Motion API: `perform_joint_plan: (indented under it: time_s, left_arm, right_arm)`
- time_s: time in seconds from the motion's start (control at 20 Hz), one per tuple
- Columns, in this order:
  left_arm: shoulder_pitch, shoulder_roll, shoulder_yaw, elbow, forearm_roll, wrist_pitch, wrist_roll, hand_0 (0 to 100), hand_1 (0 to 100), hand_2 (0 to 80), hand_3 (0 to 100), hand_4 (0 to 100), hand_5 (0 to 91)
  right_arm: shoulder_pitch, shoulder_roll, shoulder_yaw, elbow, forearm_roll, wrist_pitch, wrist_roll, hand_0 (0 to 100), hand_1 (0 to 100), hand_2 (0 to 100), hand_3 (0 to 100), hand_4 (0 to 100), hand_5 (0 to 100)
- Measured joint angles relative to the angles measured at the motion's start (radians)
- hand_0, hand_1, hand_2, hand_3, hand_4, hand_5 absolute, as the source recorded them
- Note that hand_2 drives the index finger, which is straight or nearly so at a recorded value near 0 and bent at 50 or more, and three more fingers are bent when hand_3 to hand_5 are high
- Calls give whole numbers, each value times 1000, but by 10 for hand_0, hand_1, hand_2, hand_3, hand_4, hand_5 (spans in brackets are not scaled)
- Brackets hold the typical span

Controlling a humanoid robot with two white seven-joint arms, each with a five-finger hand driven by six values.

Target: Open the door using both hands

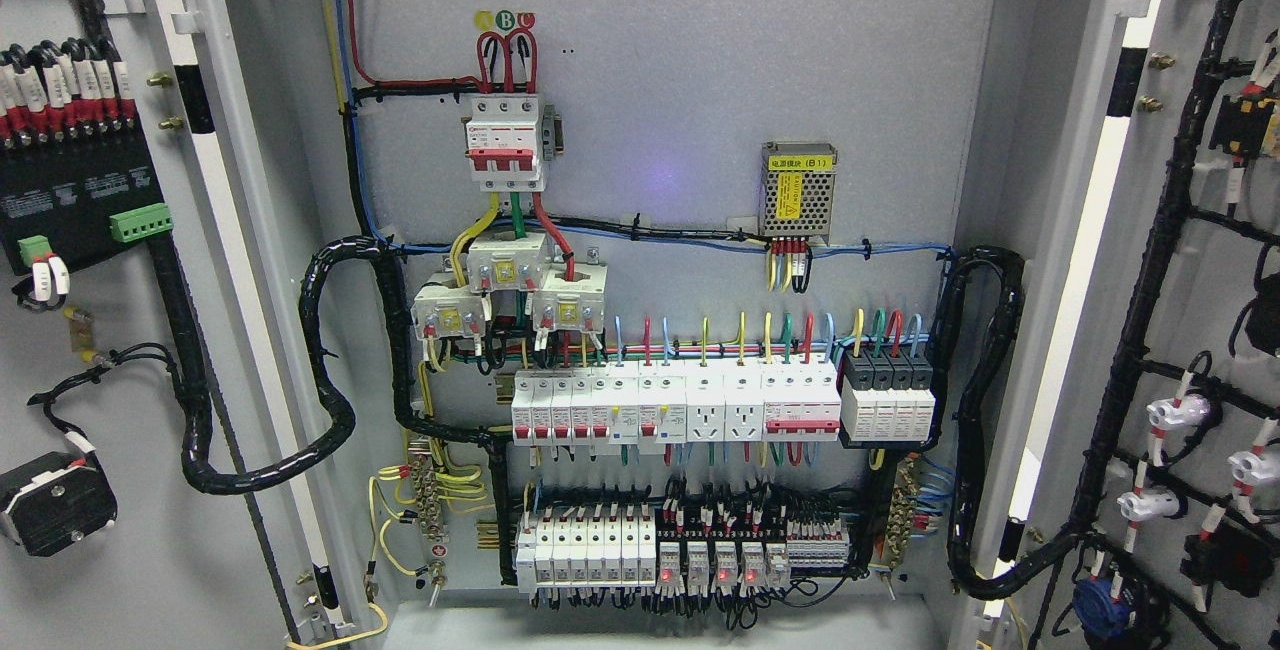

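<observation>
Both doors of a grey electrical cabinet stand swung wide. The left door [110,410] fills the left edge and shows its inner face with a black module and green terminals. At the right edge the right door [1190,350] shows its inner face, carrying black cable looms and white fittings. Between them the cabinet's back panel [680,90] is fully exposed, with a main breaker [506,145] at the top and rows of white breakers [675,408] lower down. Neither of my hands nor any arm shows anywhere in the head view.
A perforated power supply [797,190] sits on the back panel at the right. Thick black cable bundles [330,360] loop from each door hinge side into the cabinet. Red indicator lights glow on the bottom relay row [705,565].
</observation>
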Motion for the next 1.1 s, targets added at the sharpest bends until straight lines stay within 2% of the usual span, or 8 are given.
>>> perform_joint_plan:
  time_s: [0.05,0.15,0.25,0.4,0.55,0.75,1.1]
  left_arm:
    - [-12,-7,-4,37,-15,0,-4,0,0,0,0,0,0]
    - [-36,-23,-11,118,-41,0,-12,0,0,0,0,0,0]
    - [-60,-39,-17,201,-58,-1,-14,0,0,0,0,0,0]
    - [-90,-63,-24,327,-81,13,-18,0,0,0,0,0,0]
    - [-108,-83,-30,433,-120,123,-48,0,0,0,0,0,0]
    - [-124,-102,-32,542,-176,286,-100,0,0,0,0,0,0]
    - [-143,-131,-34,654,-217,411,-117,0,0,0,0,0,0]
  right_arm:
    - [-10,10,3,39,4,28,-8,192,0,0,0,0,0]
    - [-27,27,7,109,11,92,-52,192,0,0,0,0,0]
    - [-39,42,11,171,16,149,-109,192,0,0,0,0,0]
    - [-51,59,16,240,23,191,-168,192,0,0,0,0,0]
    - [-62,72,20,295,45,255,-226,192,0,0,0,0,0]
    - [-74,85,23,349,89,353,-273,192,0,0,0,0,0]
    - [-88,114,26,424,150,447,-359,192,0,0,0,0,0]
